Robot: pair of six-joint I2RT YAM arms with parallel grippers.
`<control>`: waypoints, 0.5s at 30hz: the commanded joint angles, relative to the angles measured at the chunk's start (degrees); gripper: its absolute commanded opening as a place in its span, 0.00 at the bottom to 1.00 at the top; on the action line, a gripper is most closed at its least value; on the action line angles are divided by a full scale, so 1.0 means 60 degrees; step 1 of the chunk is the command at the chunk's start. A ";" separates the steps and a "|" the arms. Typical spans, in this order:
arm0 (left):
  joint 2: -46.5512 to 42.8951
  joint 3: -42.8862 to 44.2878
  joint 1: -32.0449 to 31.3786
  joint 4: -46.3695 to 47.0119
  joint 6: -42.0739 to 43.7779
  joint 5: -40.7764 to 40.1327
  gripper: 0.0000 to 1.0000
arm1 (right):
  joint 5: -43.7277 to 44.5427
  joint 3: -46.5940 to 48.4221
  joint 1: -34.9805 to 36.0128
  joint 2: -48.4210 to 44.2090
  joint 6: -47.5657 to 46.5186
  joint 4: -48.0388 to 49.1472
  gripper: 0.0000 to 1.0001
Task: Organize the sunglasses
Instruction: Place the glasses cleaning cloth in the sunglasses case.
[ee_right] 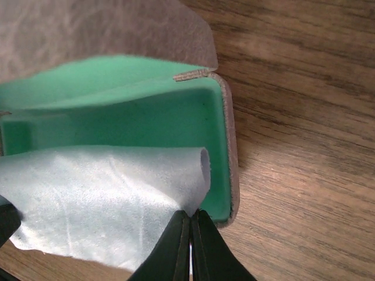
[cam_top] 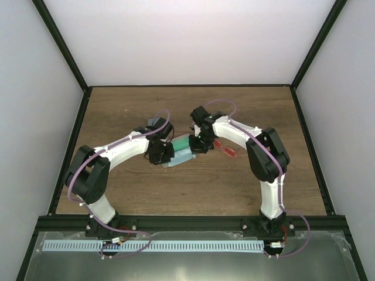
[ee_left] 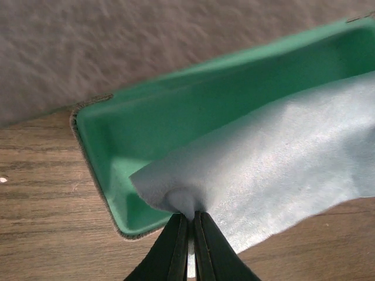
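The left gripper (ee_left: 190,225) is at the left end of the open case (ee_left: 176,117). Its two fingers are pressed tight together, with a corner of the blue cloth (ee_left: 275,170) pinched between them. The cloth lies over the green inside of the case, and some of it hangs out over the near edge.

At the right end of the case, the right gripper (ee_right: 190,219) is squeezed tight on the other corner of the cloth. I think the two grippers each hold an end so the cloth stays spread out and does not bunch up. That way it could go flat into the case as a soft bed. They might be lifting it out instead; I cannot tell which.

The sunglasses (cam_top: 225,150) are red and lie on the table (cam_top: 193,187), just to the right of the case and outside it. Nothing holds them.

From above, the arms cover most of the case. The sunglasses look very small, so I cannot tell if they are folded. A pale blue bit (cam_top: 154,122) peeks out behind the left arm, past the case; I cannot tell what it is. I cannot see under the cloth either.
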 commanded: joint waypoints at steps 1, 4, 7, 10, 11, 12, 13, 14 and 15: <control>-0.0048 -0.0208 -0.0020 0.0206 -0.0083 0.0201 0.04 | -0.0040 -0.0100 0.0051 0.0028 -0.0094 0.0068 0.01; -0.0045 -0.0254 -0.0021 0.0231 -0.0072 0.0190 0.04 | -0.0061 -0.0111 0.0052 -0.0012 -0.0063 0.0106 0.01; -0.0020 -0.0320 -0.0021 0.0247 -0.0047 0.0204 0.04 | -0.0102 -0.0103 0.0052 -0.0022 -0.0038 0.0115 0.01; -0.0062 -0.0397 -0.0021 0.0299 -0.0042 0.0237 0.04 | -0.0145 -0.0107 0.0071 -0.0046 -0.0006 0.0127 0.01; -0.0092 -0.0424 -0.0021 0.0291 -0.0042 0.0227 0.04 | -0.0174 -0.0092 0.0067 -0.0051 -0.0004 0.0125 0.01; -0.0120 -0.0431 -0.0021 0.0301 -0.0053 0.0209 0.04 | -0.0191 -0.0081 0.0077 -0.0063 -0.0002 0.0115 0.01; -0.0160 -0.0439 -0.0021 0.0302 -0.0064 0.0174 0.04 | -0.0187 -0.0054 0.0095 -0.0094 0.0011 0.0107 0.01; -0.0220 -0.0433 -0.0021 0.0313 -0.0082 0.0131 0.04 | -0.0179 -0.0027 0.0121 -0.0110 0.0004 0.0098 0.01; -0.0271 -0.0432 -0.0021 0.0331 -0.0095 0.0078 0.04 | -0.0151 0.0008 0.0143 -0.0138 0.0001 0.0084 0.01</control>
